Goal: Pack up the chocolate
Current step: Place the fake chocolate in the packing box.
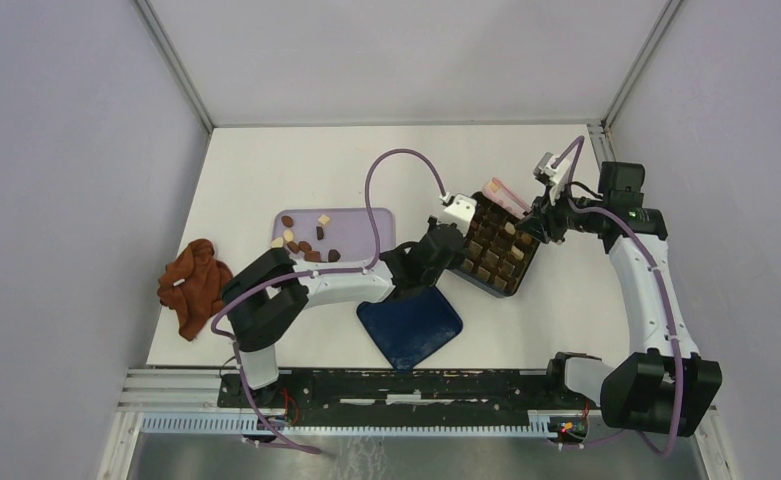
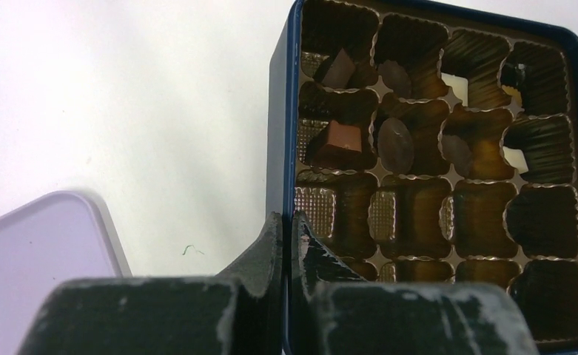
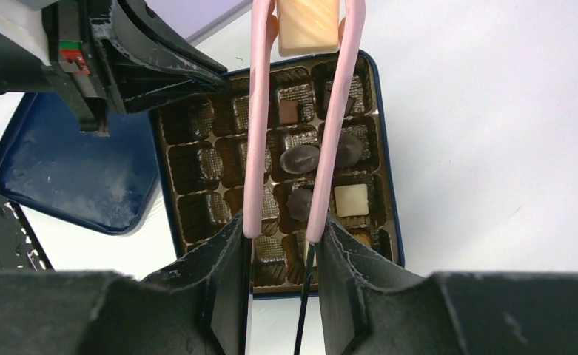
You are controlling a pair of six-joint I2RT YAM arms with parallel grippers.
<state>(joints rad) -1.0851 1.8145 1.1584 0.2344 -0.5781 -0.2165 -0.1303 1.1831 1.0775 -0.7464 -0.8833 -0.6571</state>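
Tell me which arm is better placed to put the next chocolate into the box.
Right. The right claw grips the pink tongs, which pinch a cream-white chocolate near the chocolate box. The left claw is shut on that box's blue wall, apparently steadying it.

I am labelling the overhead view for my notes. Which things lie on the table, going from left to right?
From the left: reddish-brown cloth → lavender tray holding loose chocolate → dark blue lid → chocolate box.
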